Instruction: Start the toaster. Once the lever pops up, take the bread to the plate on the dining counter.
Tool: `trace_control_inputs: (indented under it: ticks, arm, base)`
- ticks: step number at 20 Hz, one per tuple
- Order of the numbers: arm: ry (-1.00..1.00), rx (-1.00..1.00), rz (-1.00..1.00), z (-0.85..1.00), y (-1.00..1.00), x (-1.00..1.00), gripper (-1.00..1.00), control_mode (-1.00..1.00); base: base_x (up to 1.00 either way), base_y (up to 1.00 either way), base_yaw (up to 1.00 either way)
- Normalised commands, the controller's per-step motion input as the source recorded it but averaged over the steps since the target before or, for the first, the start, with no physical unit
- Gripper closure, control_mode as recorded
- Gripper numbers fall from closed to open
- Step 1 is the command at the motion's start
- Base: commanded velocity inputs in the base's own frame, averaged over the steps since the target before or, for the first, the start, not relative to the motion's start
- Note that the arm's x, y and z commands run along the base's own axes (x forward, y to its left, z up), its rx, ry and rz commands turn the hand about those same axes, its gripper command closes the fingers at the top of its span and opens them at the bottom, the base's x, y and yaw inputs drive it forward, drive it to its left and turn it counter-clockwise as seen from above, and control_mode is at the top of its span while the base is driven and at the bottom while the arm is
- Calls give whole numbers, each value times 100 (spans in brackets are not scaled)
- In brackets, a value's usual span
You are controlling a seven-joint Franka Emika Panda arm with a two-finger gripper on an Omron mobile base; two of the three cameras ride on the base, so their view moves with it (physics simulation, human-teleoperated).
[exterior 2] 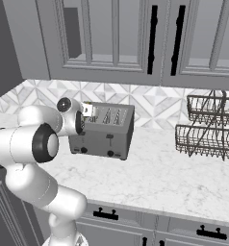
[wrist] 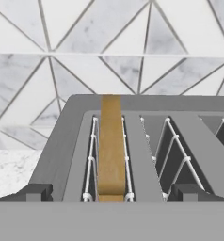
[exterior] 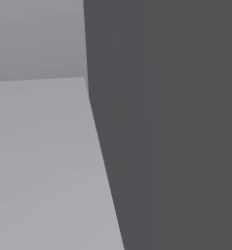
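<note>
The bread [wrist: 110, 150] stands edge-up in the toaster [wrist: 132, 141] slot at 11 o'clock: light, probably brittle; pinch its top edge. The tool [wrist: 111, 194] is spread wide.

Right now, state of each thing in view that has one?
bread: standing on edge in the toaster's leftmost slot, top edge showing.
toaster: upright on the marble worktop, other slots in the hand view empty.
gripper: open, fingers either side of the bread slot, touching nothing.
upper cabinet doors: closed.
wire rack: empty.
</note>
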Motion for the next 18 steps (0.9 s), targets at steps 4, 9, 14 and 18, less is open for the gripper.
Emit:
trace_control_inputs:
  ticks: [4,9,14,18]
  arm:
    - [0,0,0,0,0,1,-100,-100]
    - [0,0,0,0,0,7,-100,-100]
    - [0,0,0,0,0,6,-100,-100]
    - [0,0,0,0,0,3,-100,-100]
  base:
    - [0,0,0]
    - [0,0,0]
    - [0,0,0]
    - [0,0,0]
